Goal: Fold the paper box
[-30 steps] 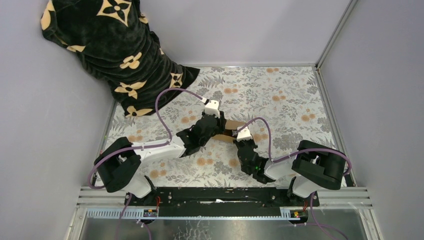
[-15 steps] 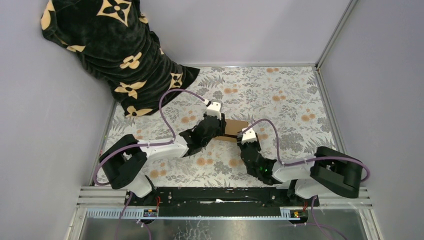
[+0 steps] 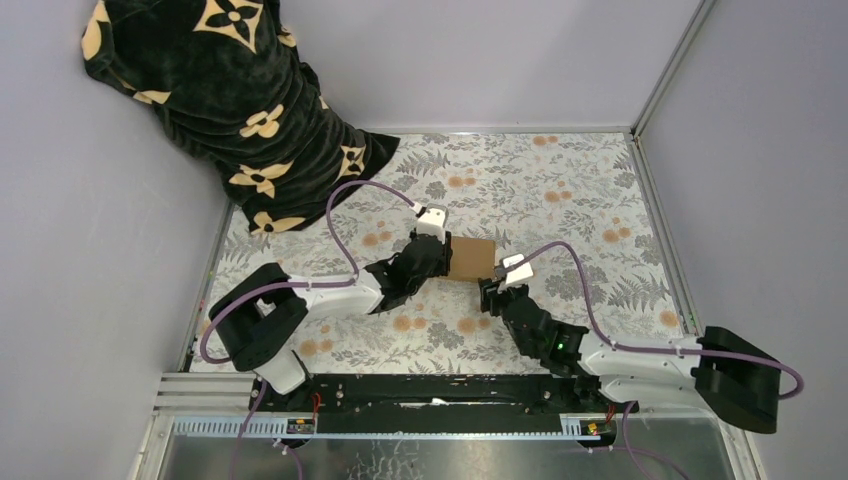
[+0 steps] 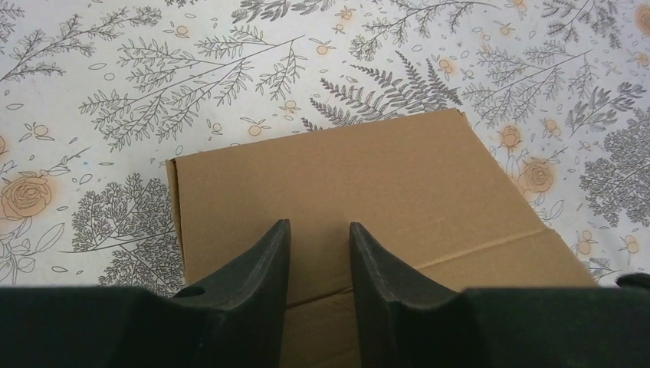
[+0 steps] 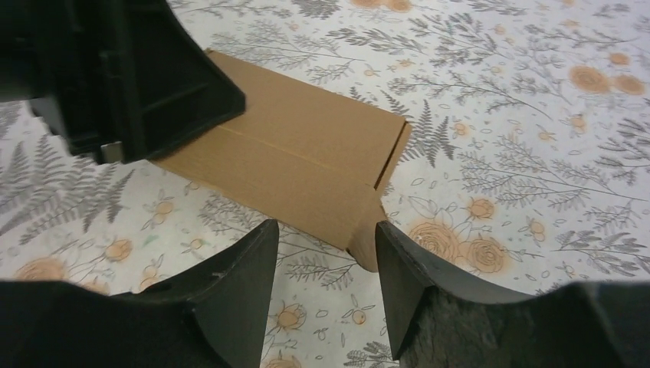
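Note:
The paper box [image 3: 472, 258] lies as a small closed brown cardboard box on the floral cloth mid-table. My left gripper [image 3: 440, 258] is over its left end. In the left wrist view the paper box [image 4: 345, 176] fills the middle, and the left gripper [image 4: 319, 227] is open above its top, holding nothing. My right gripper [image 3: 487, 288] is just off the box's near right corner. In the right wrist view that gripper [image 5: 325, 226] is open and empty, and a small end flap [image 5: 368, 245] of the paper box [image 5: 299, 153] sticks out near its right finger.
A black blanket with tan flower shapes [image 3: 230, 90] is heaped at the back left corner. Grey walls and a metal rail [image 3: 655, 200] bound the floral cloth [image 3: 560, 180]. The left arm's black body [image 5: 130, 77] looms over the box's far end in the right wrist view.
My right gripper has opened and drawn back toward the near right, off the box. The left gripper has moved down toward the box, and more of the box top shows.

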You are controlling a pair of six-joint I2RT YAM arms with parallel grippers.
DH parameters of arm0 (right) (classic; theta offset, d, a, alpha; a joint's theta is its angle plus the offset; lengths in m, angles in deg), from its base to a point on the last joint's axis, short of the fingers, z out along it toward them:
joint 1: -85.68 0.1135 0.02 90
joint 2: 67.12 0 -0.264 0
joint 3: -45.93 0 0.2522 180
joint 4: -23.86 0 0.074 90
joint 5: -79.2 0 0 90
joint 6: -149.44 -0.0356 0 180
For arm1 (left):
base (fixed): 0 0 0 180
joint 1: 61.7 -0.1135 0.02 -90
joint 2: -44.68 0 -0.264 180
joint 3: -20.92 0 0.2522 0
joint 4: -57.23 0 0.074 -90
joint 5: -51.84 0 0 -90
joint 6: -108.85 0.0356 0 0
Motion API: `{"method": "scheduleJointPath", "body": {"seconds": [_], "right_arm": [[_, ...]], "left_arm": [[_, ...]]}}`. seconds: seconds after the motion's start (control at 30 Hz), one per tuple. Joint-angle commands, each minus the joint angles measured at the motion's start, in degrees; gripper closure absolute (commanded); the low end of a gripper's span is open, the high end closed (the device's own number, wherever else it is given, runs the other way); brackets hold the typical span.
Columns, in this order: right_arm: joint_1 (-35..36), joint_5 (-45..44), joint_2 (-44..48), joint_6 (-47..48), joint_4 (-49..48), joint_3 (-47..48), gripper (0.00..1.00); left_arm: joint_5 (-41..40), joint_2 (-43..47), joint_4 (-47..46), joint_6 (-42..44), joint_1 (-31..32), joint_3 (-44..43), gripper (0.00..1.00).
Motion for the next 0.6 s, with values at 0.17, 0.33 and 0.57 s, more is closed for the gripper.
{"method": "scheduleJointPath", "body": {"seconds": [0.17, 0.33, 0.57], "right_arm": [[0.47, 15.60, 17.05, -7.56, 11.17, -2.33, 0.43], [0.40, 13.60, 25.00, -10.44, 17.59, -1.13, 0.46], [0.40, 7.38, 21.21, -10.46, 26.58, 7.70, 0.47]], "left_arm": [[-0.34, -3.26, -0.46, -0.32, -0.81, -1.33, 0.60], [0.34, -4.56, -0.77, -0.85, -1.03, -1.16, 0.61], [1.41, -6.72, -0.69, -1.59, -1.45, -1.48, 0.61]]}}
